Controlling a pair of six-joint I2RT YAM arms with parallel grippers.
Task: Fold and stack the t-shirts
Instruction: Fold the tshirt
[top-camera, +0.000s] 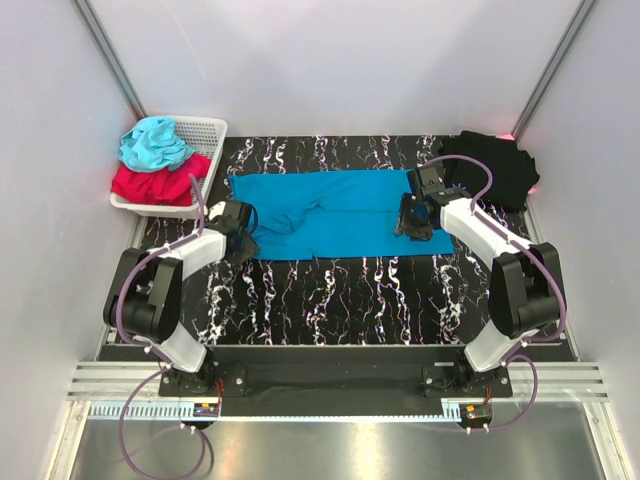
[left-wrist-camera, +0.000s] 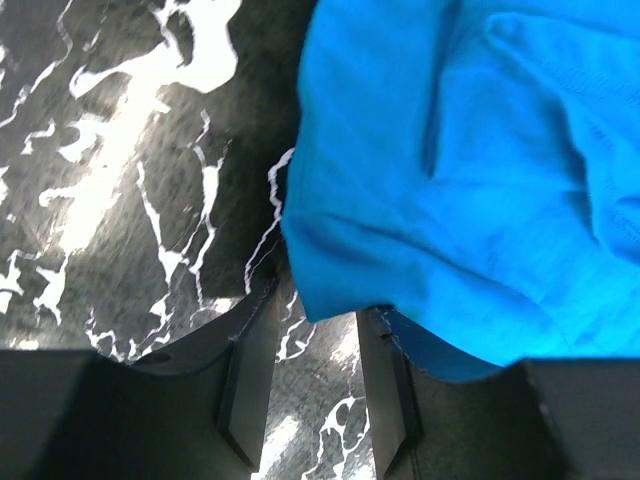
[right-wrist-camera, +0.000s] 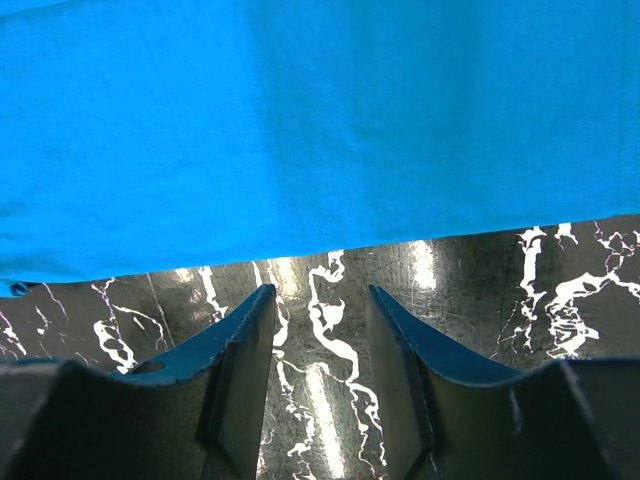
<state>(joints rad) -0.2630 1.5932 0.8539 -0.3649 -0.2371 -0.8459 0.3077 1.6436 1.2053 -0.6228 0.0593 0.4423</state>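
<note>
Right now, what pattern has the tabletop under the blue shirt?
Black tabletop with white marble-like veins; right wrist view shows it best.

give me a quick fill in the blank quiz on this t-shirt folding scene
The t-shirt spread flat on the table is ____. The white basket holds a teal cloth and a ____ one. The black t-shirt lies at the table's far ____ corner. The right gripper's jaws stand ____.
Missing: blue; red; right; open.
</note>
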